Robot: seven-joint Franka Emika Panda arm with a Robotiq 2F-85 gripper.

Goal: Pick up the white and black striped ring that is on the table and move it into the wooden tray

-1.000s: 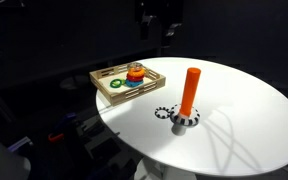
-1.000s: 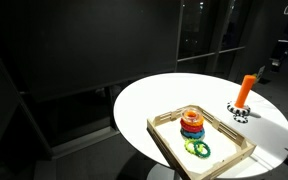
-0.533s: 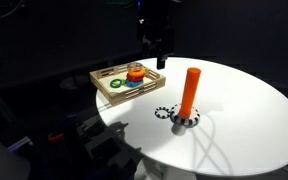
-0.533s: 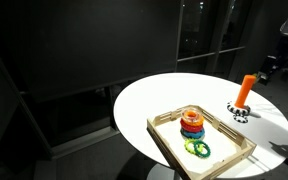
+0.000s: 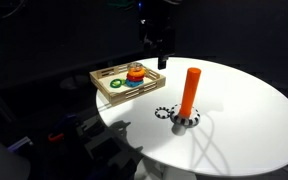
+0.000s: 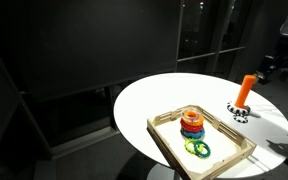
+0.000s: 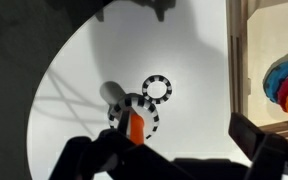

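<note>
The white and black striped ring [image 7: 157,89] lies flat on the white table, just beside the striped disc base [image 7: 117,107] that bears the orange peg [image 7: 136,129]. In an exterior view the ring [image 5: 164,112] sits left of the peg [image 5: 190,90]. The wooden tray [image 5: 110,92] stands at the table's edge and holds green and orange pieces; it also shows in the wrist view [image 7: 237,60] and in an exterior view [image 6: 224,158]. My gripper [image 7: 179,155] is open and empty, high above the table, well apart from the ring. It hangs dark above the table's far side [image 5: 157,45].
The round white table [image 5: 244,110] drops off at all sides into dark surroundings. The upright orange peg [image 6: 245,91] stands close to the ring. Stacked coloured rings [image 6: 191,125] fill the tray's middle.
Over the last second my gripper has come down and into view above the back of the table. Since half a second ago it has barely moved. Ring, peg and tray stay put.
</note>
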